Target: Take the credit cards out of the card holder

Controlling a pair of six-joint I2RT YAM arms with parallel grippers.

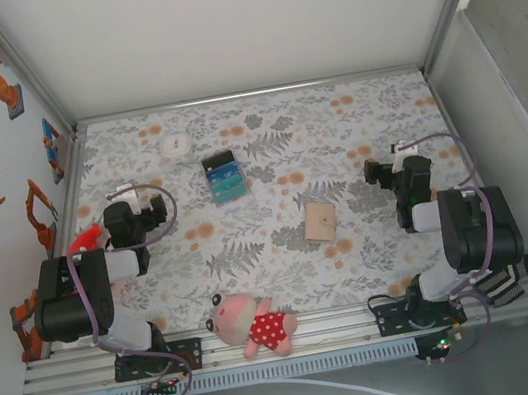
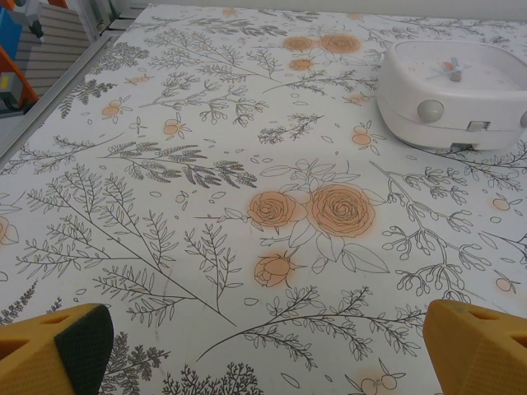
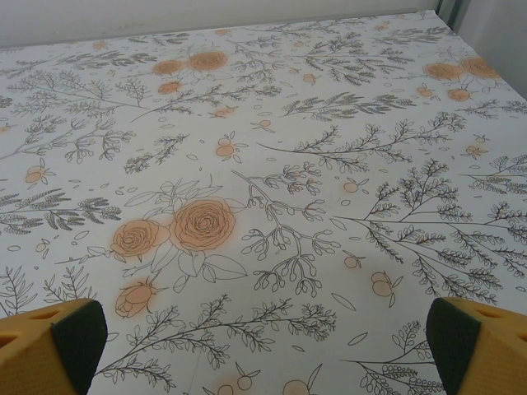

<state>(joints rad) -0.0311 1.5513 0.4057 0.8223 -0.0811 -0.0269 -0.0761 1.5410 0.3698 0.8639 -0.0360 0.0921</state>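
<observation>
Tan card holder point(image 1: 320, 221) lay folded shut on the floral worktop point(image 1: 335, 135), right of centre, nearer the right arm, left hand point(image 2: 265, 350) and right hand point(image 3: 263, 350) spread wide, both empty

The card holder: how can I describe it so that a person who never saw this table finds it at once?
On the floral tablecloth, look a little right of centre. The card holder lies there flat, touching nothing. It is small and plain tan, unlike the teal-striped block farther back and the pink plush toy at the near edge.
</observation>
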